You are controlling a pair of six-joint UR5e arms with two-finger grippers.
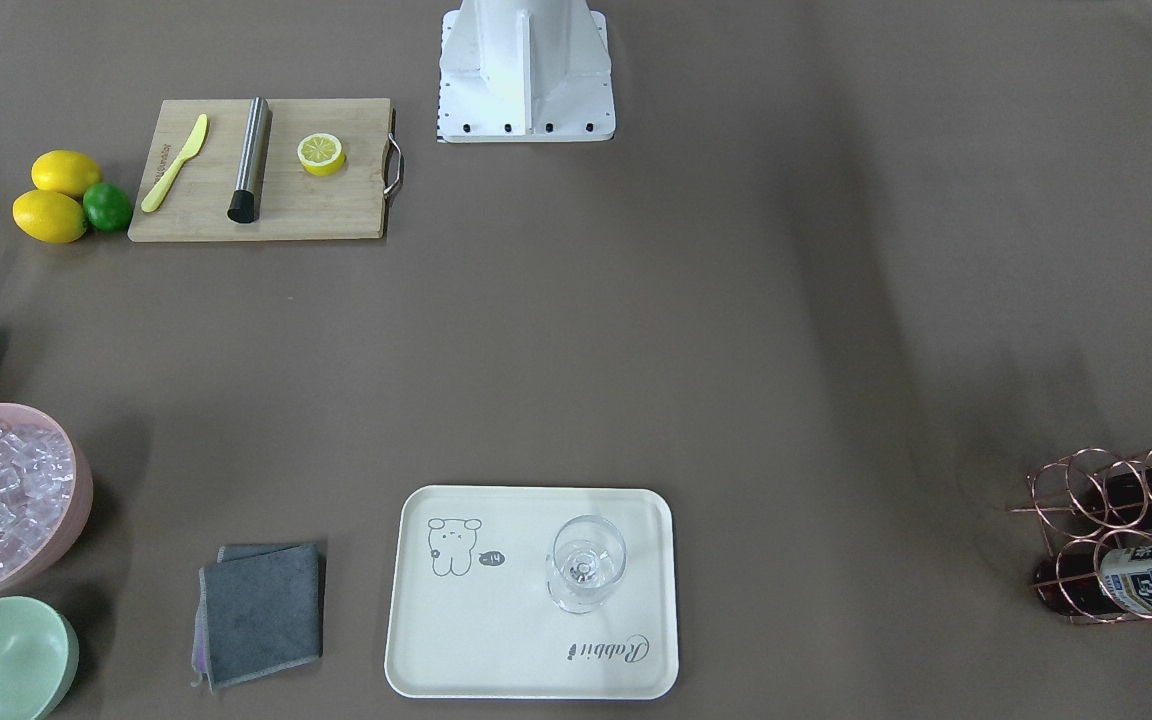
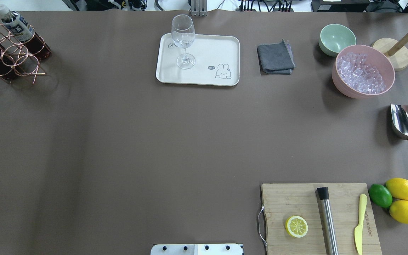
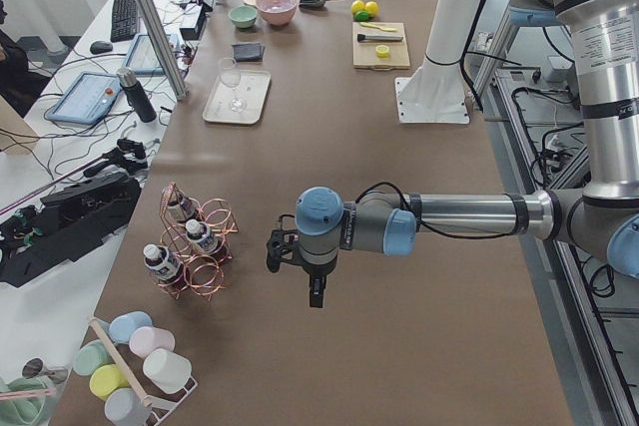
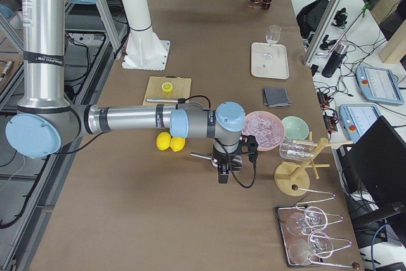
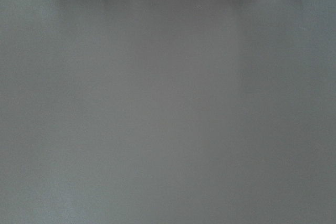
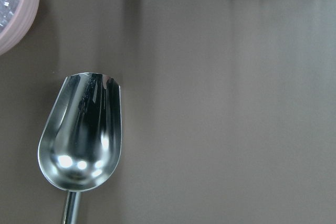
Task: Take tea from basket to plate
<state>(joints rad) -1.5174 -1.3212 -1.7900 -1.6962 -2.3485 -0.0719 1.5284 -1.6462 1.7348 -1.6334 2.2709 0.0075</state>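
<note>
The copper wire basket [image 2: 20, 60] stands at the table's far left corner and holds tea bottles [image 2: 17, 25] with white caps. It also shows in the front view [image 1: 1086, 500] with two bottles [image 1: 1151, 580]. The cream plate [image 2: 204, 76] lies at the far middle and carries an empty wine glass [image 2: 183, 39]. My left gripper [image 3: 315, 294] hangs over bare table, right of the basket [image 3: 205, 256] in the exterior left view. My right gripper [image 4: 222, 174] hangs near the scoop. Both show only in side views, so I cannot tell whether they are open or shut.
A grey cloth [image 2: 275, 57], a mint bowl [image 2: 336, 39] and a pink bowl of ice [image 2: 363, 72] sit right of the plate. A steel scoop [image 6: 81, 135] lies under my right wrist. A cutting board [image 2: 296, 202] with a lemon half, muddler and knife lies near right, with lemons and a lime [image 2: 380, 195] beside it.
</note>
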